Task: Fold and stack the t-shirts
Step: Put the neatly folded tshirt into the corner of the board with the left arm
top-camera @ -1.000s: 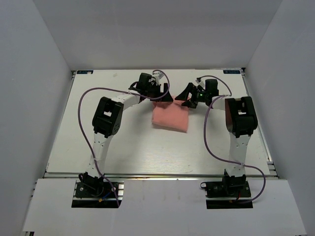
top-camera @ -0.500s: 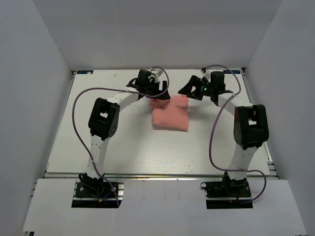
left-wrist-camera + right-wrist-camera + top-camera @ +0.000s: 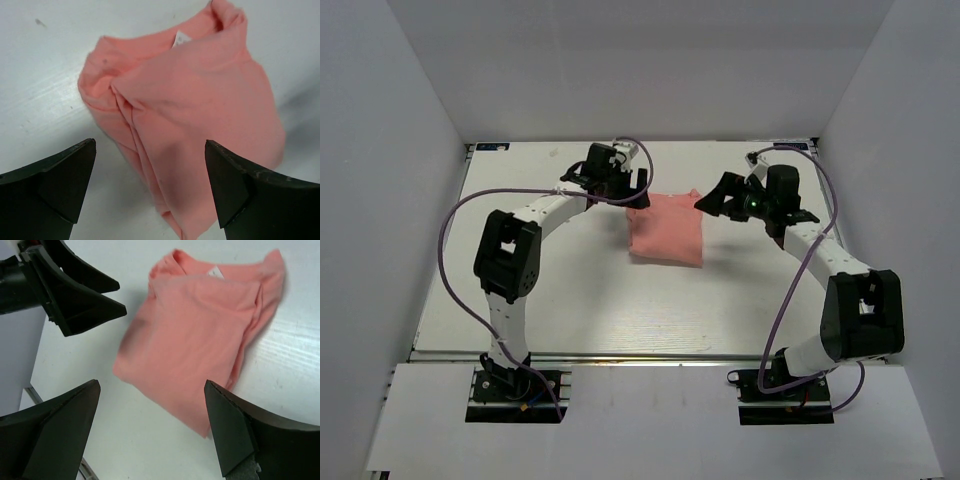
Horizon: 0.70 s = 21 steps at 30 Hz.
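Now the t-shirt lies folded into a compact bundle mid-table, neck label showing at its far edge. My left pincer and right pincer hang wide and empty beside its far corners, probably held off so the fold sits undisturbed. Folding looks done.

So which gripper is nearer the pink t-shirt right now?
Left, by a little. The left gripper hangs open at the t-shirt's far left corner; the right gripper sits open just beyond its far right corner.
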Each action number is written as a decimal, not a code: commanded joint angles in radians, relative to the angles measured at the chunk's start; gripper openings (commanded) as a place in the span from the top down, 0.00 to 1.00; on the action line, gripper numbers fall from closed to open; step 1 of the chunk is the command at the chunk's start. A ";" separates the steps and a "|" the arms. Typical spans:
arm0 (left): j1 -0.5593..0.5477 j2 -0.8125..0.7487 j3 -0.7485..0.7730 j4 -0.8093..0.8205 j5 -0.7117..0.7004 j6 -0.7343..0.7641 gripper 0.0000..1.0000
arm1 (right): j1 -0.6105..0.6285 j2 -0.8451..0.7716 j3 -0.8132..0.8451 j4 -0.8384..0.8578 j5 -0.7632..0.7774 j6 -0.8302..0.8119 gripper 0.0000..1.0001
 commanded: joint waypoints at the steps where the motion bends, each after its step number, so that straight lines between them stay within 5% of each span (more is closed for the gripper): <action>1: -0.004 0.028 -0.036 -0.028 0.063 -0.021 0.02 | -0.002 -0.062 -0.023 -0.019 0.027 -0.028 0.10; 11: -0.014 0.109 -0.116 0.083 0.212 -0.040 0.13 | -0.003 -0.089 -0.060 -0.072 0.064 -0.062 0.10; 14: -0.014 0.152 -0.094 0.083 0.212 -0.040 0.35 | -0.003 -0.100 -0.076 -0.086 0.080 -0.065 0.10; 15: -0.014 0.152 -0.094 0.095 0.212 -0.040 0.57 | -0.005 -0.100 -0.077 -0.086 0.087 -0.070 0.10; 18: -0.014 0.166 -0.073 0.104 0.179 0.009 0.95 | -0.006 -0.108 -0.082 -0.102 0.103 -0.073 0.10; 21: 0.006 0.123 -0.061 0.081 0.097 0.074 1.00 | -0.008 -0.122 -0.082 -0.132 0.119 -0.094 0.10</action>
